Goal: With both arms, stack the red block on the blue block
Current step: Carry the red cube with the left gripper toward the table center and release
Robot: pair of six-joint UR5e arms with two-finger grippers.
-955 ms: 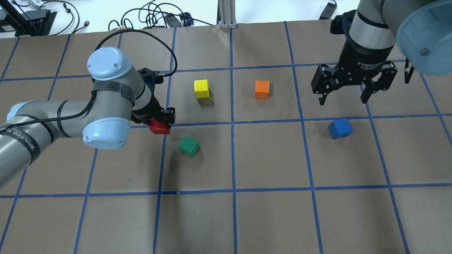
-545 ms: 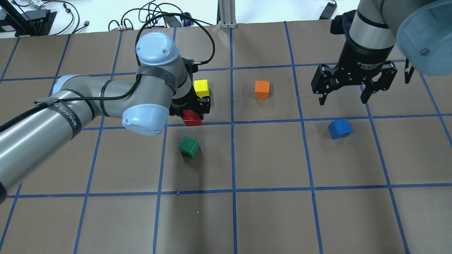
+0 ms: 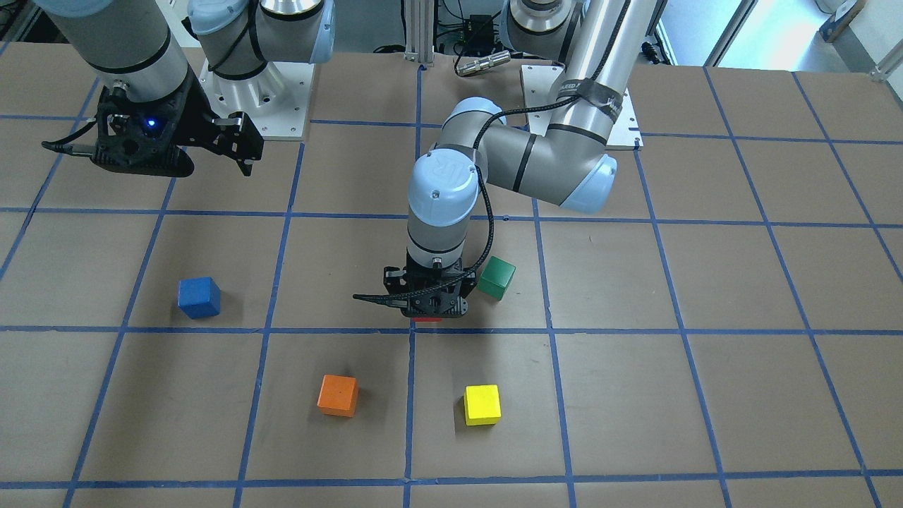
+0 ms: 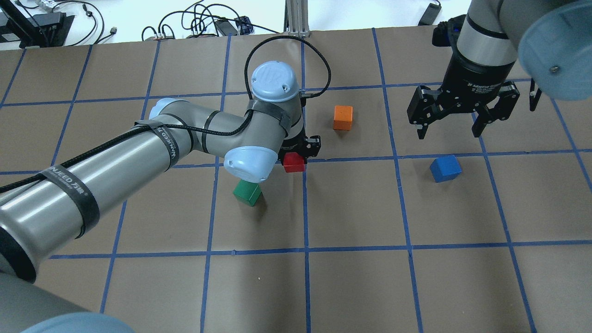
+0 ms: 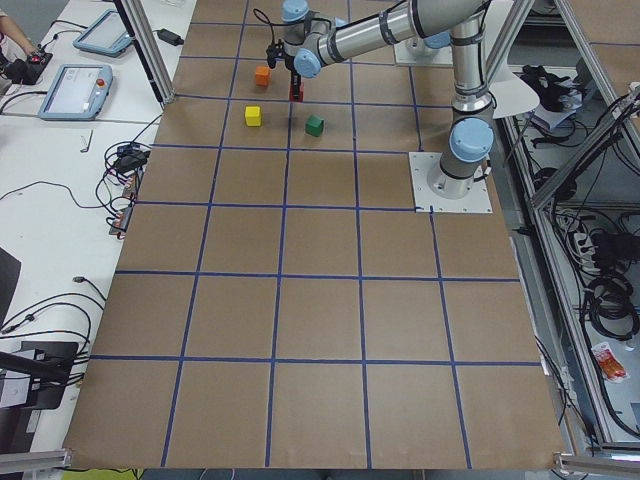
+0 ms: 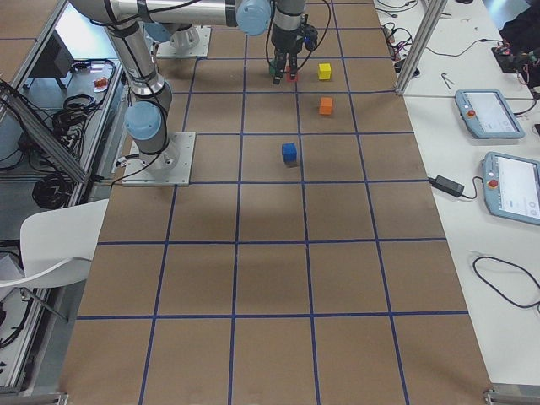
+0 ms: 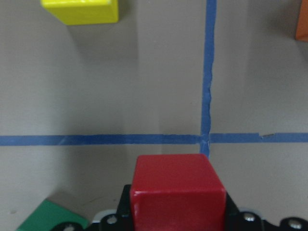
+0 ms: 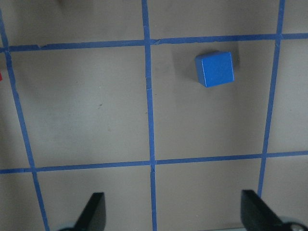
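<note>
My left gripper (image 4: 296,155) is shut on the red block (image 4: 293,163) and holds it above the table near a tape crossing in the middle. The red block fills the bottom of the left wrist view (image 7: 178,190); only a sliver shows in the front view (image 3: 426,319). The blue block (image 4: 445,168) sits on the table at the right, also in the right wrist view, but at the left in the front view (image 3: 199,297). My right gripper (image 4: 458,120) hangs open and empty above and beyond the blue block.
A green cube (image 4: 248,193) lies just near of the left gripper. An orange cube (image 4: 342,117) sits beyond it to the right. A yellow cube (image 3: 482,404) is hidden under my left arm in the overhead view. Blue tape lines grid the brown table.
My left arm has swung right with the red block, from near the green cube's left past the yellow cube to the central tape line. The right arm has stayed put.
</note>
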